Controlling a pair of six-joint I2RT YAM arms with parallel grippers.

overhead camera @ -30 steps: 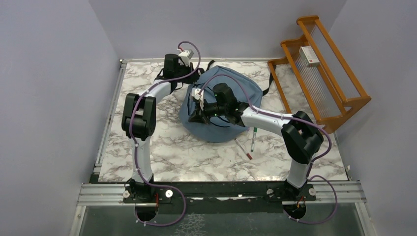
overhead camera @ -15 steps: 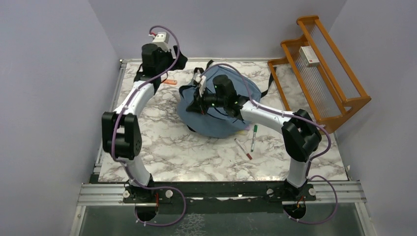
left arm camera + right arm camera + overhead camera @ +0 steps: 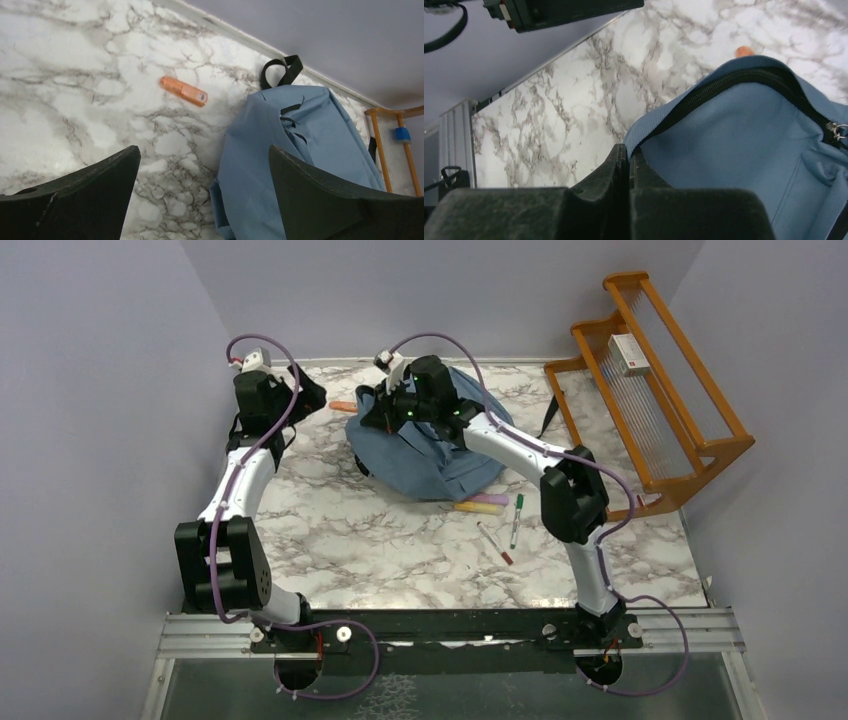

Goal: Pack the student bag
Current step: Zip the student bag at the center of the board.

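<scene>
The slate-blue student bag [image 3: 430, 455] lies at the back middle of the marble table, its black top loop toward the far wall. My right gripper [image 3: 372, 412] is shut on the fabric rim of the bag's unzipped opening [image 3: 744, 130], and that edge is pinched between its fingers [image 3: 629, 150]. The dark zipper runs along the lifted rim. My left gripper [image 3: 305, 392] hangs open over the far left of the table, holding nothing. Between its tips [image 3: 203, 150] I see bare marble and the bag's side [image 3: 295, 145]. An orange marker [image 3: 183, 91] lies left of the bag [image 3: 343, 406].
Yellow and purple highlighters [image 3: 478, 504], a green marker [image 3: 516, 520] and a red pen [image 3: 494, 542] lie just in front of the bag. A wooden rack [image 3: 650, 380] holding a small white box [image 3: 630, 353] stands at the back right. Walls close in the table.
My left gripper opened, let go of the bag and swung away to the far left. My right gripper dragged the bag's rim back and left, uncovering the highlighters.
</scene>
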